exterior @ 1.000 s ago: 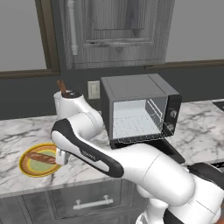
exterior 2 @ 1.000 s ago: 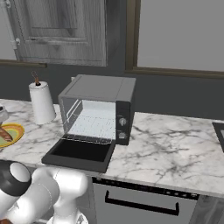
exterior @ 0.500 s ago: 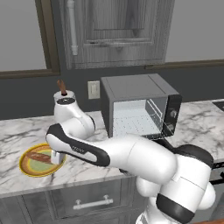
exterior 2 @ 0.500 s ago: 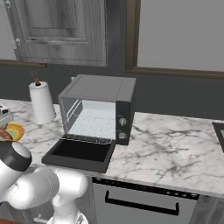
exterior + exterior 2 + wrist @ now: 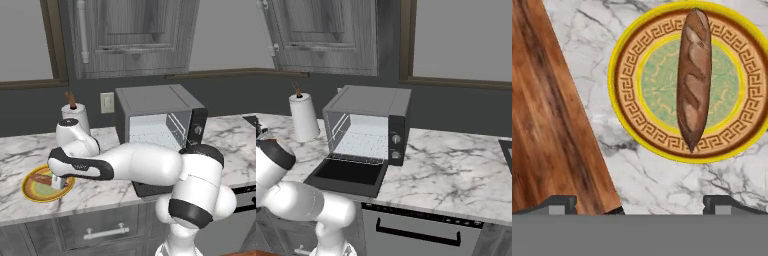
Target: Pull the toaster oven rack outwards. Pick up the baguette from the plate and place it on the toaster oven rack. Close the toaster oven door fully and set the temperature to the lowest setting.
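Gripper, jaws fully spread and empty, poised above the plate at upper right of the hand view. The baguette lies lengthwise across it, off-centre from the jaws; descending uncorrected risks a fingertip striking the crust.

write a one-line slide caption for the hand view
Open gripper above baguette lying on plate, wooden floor alongside.

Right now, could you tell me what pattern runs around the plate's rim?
A brown Greek-key band inside a yellow edge on the plate, clearest in the hand view.
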Motion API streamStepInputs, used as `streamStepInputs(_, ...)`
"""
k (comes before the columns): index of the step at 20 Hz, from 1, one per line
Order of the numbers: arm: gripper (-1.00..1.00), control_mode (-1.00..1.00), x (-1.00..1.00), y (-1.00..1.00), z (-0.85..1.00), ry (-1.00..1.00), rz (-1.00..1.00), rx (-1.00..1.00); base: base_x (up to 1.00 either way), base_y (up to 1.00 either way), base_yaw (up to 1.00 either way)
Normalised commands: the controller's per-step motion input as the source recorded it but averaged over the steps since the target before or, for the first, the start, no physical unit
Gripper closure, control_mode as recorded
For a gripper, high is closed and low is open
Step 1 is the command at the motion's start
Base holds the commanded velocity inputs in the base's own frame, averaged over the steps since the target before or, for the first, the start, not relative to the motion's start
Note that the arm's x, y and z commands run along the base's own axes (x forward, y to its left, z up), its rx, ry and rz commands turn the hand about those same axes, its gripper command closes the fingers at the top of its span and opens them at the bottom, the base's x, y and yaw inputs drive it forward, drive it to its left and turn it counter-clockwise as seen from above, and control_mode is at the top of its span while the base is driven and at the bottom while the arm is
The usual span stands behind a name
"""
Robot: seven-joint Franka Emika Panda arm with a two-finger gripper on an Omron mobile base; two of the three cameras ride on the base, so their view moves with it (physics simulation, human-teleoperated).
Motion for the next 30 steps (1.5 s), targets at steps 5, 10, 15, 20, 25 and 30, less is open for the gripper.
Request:
streamStepInputs(5,-1.00,-1.00,0.36,0.17,-0.21,0.00,0.00,0.00,0.00,0.00,0.00)
streamStepInputs(10,-1.00,-1.00,0.18,0.17,-0.30,0.00,0.00,-0.01,0.00,0.00,0.00)
streamStepInputs(15,-1.00,-1.00,0.19,0.15,-0.26,0.00,0.00,0.00,0.00,0.00,0.00)
streamStepInputs(20,-1.00,-1.00,0.26,0.14,-0.23,0.00,0.00,0.00,0.00,0.00,0.00)
streamStepInputs(25,-1.00,-1.00,0.20,0.21,-0.31,-0.01,0.00,-0.03,0.00,0.00,0.00)
streamStepInputs(30,-1.00,-1.00,0.22,0.25,-0.30,-0.01,0.00,-0.05,0.00,0.00,0.00)
